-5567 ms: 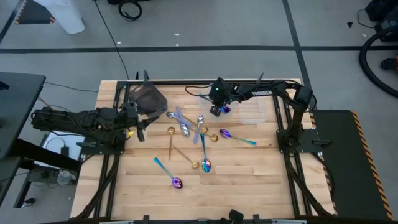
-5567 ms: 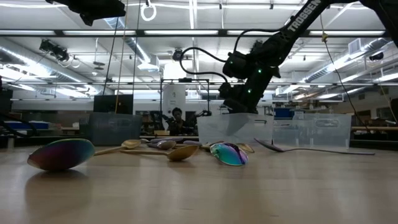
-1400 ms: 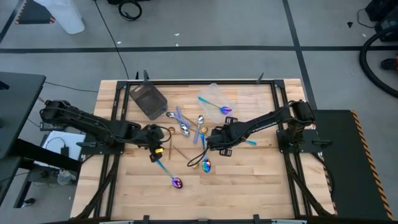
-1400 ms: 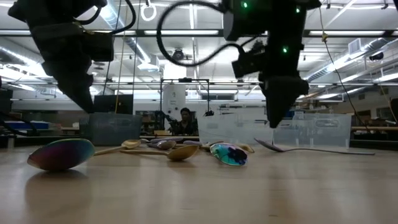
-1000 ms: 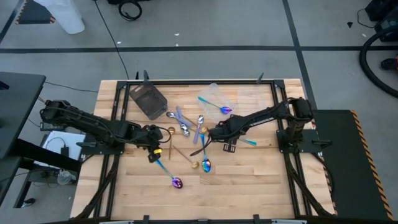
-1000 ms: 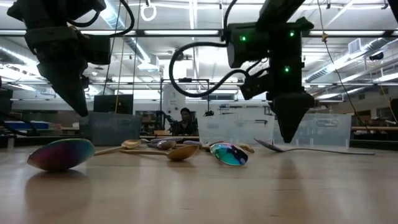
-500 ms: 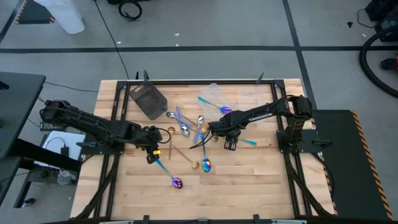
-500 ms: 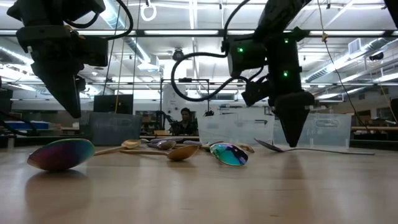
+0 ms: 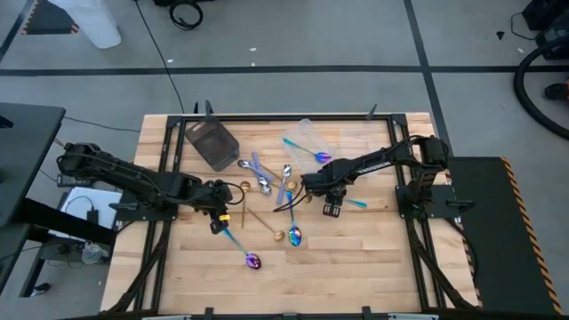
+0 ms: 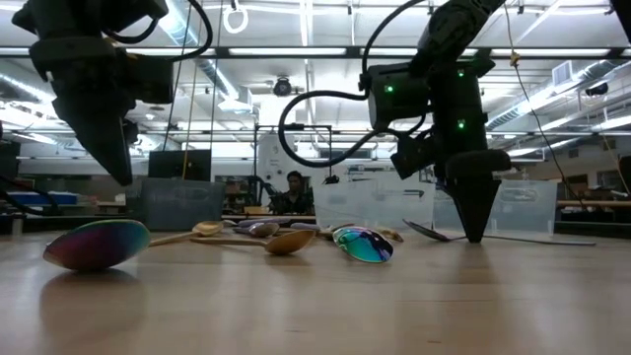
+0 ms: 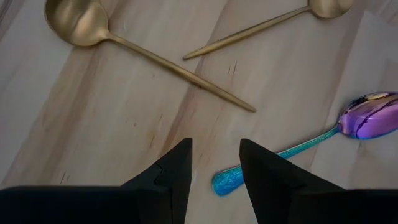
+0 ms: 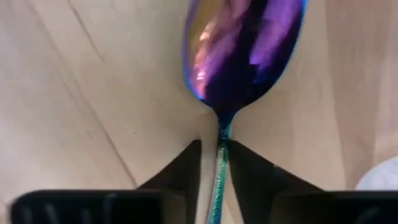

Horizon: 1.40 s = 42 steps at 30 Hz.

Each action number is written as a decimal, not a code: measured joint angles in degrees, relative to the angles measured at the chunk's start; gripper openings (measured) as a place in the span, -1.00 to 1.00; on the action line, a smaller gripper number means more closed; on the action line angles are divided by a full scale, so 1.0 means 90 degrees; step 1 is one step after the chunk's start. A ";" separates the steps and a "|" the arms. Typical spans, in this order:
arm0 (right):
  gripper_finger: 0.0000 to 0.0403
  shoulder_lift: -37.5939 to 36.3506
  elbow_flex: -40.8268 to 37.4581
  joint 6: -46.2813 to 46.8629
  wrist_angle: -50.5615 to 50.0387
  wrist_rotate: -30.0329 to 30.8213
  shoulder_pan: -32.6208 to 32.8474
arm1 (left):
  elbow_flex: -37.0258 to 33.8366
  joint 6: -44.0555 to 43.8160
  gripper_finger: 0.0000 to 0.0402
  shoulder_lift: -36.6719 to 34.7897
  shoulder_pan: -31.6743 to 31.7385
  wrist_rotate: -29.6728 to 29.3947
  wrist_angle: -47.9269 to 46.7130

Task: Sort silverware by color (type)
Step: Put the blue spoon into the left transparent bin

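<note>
From above we saw spoons (image 9: 267, 187) scattered mid-bench (image 9: 356, 258). The right wrist view showed the right gripper (image 12: 214, 155) with jaws closing on an iridescent spoon (image 12: 242, 50). The left gripper (image 11: 214, 162) hung open near a teal handle (image 11: 273, 165). The low view showed a person (image 10: 293, 192) at twelve o'clock.

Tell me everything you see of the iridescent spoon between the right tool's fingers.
The iridescent spoon is polished metal: a purple-blue oval bowl with pink-orange glints, narrowing to a thin teal handle. It lies flat on the wooden table, right of the spoon cluster. The right tool straddles the handle just below the bowl, fingers nearly closed on either side. Whether they already pinch it cannot be told.
</note>
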 joint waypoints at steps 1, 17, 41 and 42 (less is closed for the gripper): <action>-0.62 0.0002 0.0000 0.0000 0.0016 -0.0021 0.0003 | 0.0000 0.0000 -0.30 0.0000 -0.0002 0.0000 0.0047; -0.87 0.0063 0.0823 -0.0191 -0.0794 0.0060 0.0121 | 0.0000 0.1161 -0.30 -0.0002 -0.0005 -0.0988 0.1293; -0.89 -0.1524 0.2057 -0.0408 0.0062 0.0742 0.0198 | 0.0000 0.2875 -0.30 -0.0002 -0.0002 -0.2208 0.3771; -0.89 -0.1582 0.2057 -0.0413 0.0236 0.0747 0.0185 | 0.0000 0.2890 -0.30 -0.0002 -0.0002 -0.2208 0.3934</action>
